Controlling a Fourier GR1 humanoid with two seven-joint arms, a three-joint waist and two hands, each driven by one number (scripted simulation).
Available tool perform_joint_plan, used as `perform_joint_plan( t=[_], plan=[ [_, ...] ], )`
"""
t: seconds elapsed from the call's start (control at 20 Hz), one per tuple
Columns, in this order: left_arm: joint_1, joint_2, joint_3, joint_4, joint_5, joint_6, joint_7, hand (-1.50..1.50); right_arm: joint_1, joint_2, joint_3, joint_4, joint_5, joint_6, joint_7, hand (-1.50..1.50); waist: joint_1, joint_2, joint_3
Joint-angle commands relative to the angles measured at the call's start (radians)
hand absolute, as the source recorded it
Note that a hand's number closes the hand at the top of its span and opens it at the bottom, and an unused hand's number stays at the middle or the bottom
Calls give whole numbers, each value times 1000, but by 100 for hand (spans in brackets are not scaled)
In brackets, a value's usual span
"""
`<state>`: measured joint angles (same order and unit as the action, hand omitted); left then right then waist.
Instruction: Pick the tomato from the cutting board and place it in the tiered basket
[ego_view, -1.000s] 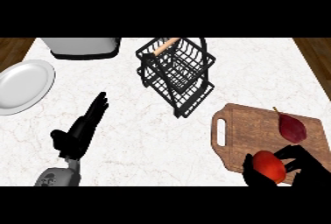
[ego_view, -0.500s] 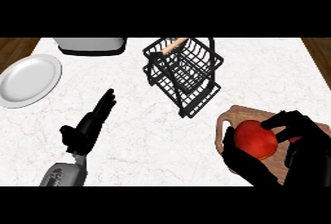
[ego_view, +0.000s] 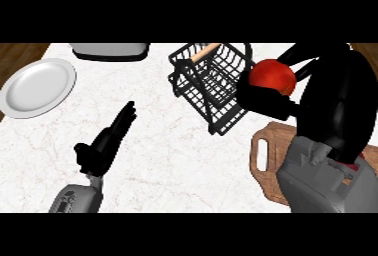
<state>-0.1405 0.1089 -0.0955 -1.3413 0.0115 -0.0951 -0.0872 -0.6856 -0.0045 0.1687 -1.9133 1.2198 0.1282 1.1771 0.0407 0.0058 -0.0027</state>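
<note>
The red tomato (ego_view: 272, 75) is in my right hand (ego_view: 325, 95), whose fingers curl round it, raised close to the head view right beside the black wire tiered basket (ego_view: 210, 80). The wooden cutting board (ego_view: 269, 150) lies at the lower right, largely hidden under my right forearm. My left hand (ego_view: 103, 142) rests open on the counter at the lower left, fingers straight and pointing up-right.
A white plate (ego_view: 37, 87) lies at the left edge. A grey appliance (ego_view: 109, 50) stands at the back beside the basket. The basket holds a pale wooden stick-like thing (ego_view: 203, 52) at its top.
My right hand has lifted the tomato off the cutting board and carried it up toward the basket's right side. The left hand has stayed put.
</note>
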Motion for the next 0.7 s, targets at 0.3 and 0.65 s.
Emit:
perform_joint_plan(
  t=[0.3, 0.65],
  plan=[
    [12, 9, 4, 31, 0, -27, -33, 0, -378, 4, -194, 575, -138, -121, 71, 150, 6, 5, 1],
    [-1, 4, -4, 18, -13, -26, -35, 0, -481, 4, -294, 955, -163, -356, -112, 150, 14, 11, 2]
  ],
)
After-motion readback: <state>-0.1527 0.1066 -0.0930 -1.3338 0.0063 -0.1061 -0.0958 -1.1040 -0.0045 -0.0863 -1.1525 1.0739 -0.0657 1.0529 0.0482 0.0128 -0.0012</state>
